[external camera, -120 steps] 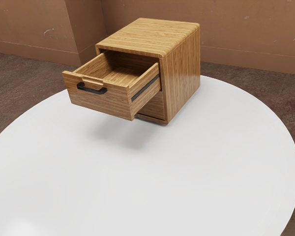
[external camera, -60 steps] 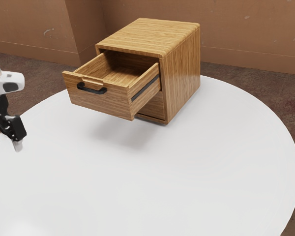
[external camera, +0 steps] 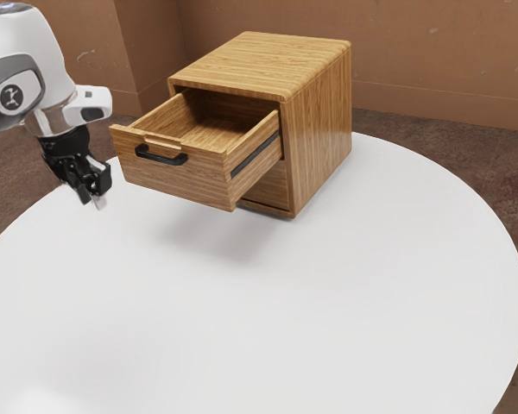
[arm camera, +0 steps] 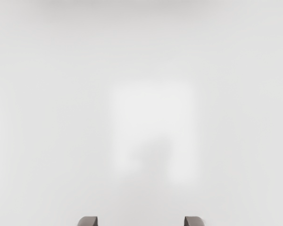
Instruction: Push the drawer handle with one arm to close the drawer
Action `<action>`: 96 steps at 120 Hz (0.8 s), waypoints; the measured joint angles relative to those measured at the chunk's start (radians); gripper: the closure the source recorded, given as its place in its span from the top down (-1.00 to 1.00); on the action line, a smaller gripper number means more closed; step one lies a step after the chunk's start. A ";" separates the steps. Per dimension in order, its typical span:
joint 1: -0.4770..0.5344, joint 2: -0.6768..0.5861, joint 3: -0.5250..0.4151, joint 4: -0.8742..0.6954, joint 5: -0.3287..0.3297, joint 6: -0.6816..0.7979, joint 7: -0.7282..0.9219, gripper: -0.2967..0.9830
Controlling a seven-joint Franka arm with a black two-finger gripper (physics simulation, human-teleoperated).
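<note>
One stiff-looking handle (external camera: 161, 158) sits near the wide-spread gripper (external camera: 92, 198), and its wooden drawer (external camera: 178, 178) should slide lightly if pushed squarely mid-handle.

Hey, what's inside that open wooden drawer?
I see bare wood inside the drawer. Its front panel hides the floor just behind it, and the cabinet covers the far end, so I can't tell what lies there.

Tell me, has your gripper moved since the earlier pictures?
Yes. In the exterior view, my gripper has moved toward that view's right, closer to the wooden cabinet.
</note>
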 joint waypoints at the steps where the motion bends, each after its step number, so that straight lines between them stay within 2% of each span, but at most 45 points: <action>1: 0.000 0.009 0.000 0.005 -0.001 0.004 0.001 -0.27; 15: -0.001 0.109 0.005 0.075 -0.016 0.047 0.016 -0.48; 32: -0.002 0.191 0.010 0.130 -0.029 0.076 0.030 -0.60; 69: -0.003 0.322 0.011 0.251 -0.038 0.099 0.055 -0.68; 96: 0.011 0.345 0.031 0.270 -0.031 0.103 0.068 -0.69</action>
